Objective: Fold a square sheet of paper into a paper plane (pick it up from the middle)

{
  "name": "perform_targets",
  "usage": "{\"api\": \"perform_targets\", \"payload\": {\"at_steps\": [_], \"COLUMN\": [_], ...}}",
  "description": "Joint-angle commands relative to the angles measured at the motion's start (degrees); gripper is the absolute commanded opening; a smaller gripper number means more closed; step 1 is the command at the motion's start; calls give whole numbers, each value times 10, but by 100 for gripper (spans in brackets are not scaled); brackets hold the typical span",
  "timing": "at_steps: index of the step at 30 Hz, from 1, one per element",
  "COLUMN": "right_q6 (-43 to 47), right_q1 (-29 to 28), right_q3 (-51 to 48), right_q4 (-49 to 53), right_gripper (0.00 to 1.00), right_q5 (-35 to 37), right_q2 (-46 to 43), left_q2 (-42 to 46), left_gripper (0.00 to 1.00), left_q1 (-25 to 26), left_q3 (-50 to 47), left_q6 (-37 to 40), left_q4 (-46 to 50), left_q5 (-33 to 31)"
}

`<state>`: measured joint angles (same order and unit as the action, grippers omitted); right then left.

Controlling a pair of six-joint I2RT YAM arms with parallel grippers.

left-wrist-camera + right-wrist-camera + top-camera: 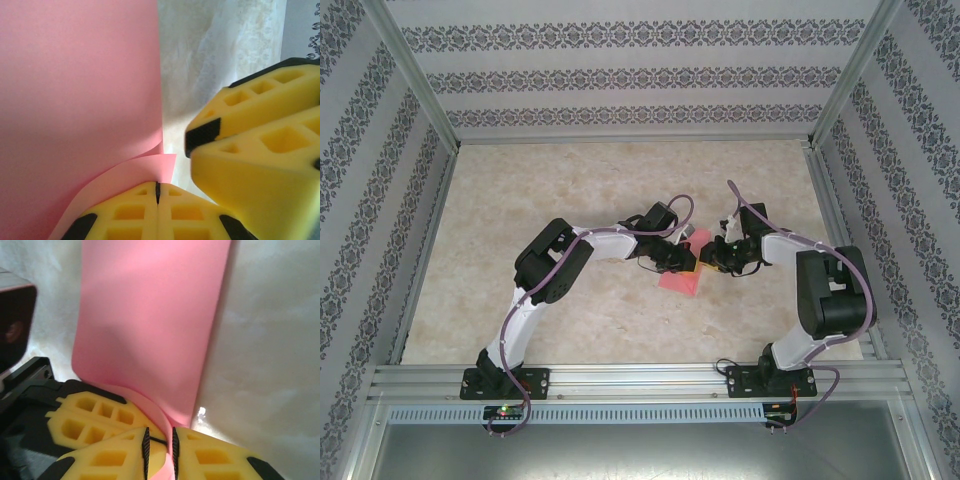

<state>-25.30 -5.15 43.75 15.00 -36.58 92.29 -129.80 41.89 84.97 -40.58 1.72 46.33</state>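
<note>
I am in the middle of a fold. The square sheet of thin pink-red paper [75,90] lies flat on the pale marbled desk [570,190], mid-desk, between my two wrists. Only its middle is curled up off the surface.

My left hand [157,189] is pressed fully shut, and the raised part meets its seam, so I judge it pinched there. My right hand [160,437], just beside it, is drawn down narrow on the same curl, with a slim gap showing between its pads.

No pointed shape or centre ridge shows, so I judge the plane far from done. The next move calls for carrying the paper over evenly with both hands level, then pressing a straight crease. Paper this thin will buckle if one side leads.

From above, my arms cover most of the sheet. Its far edge is cut off in both wrist views. I cannot tell whether it is already doubled.
</note>
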Motion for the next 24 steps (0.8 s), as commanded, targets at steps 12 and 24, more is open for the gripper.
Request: {"api": "perform_targets", "payload": {"at_steps": [12, 24], "right_q6": [16, 10], "right_q1": [-8, -9], "right_q3": [10, 10], "right_q4": [13, -12], "right_gripper": [23, 23], "right_q5": [-9, -41], "right_q2": [19, 43], "left_q2": [29, 34], "left_gripper": [1, 1], "left_q1": [-6, -7], "left_q3": [-9, -10], "left_q6": [8, 9], "left_q4": [-16, -17], "left_q5": [14, 16]}}
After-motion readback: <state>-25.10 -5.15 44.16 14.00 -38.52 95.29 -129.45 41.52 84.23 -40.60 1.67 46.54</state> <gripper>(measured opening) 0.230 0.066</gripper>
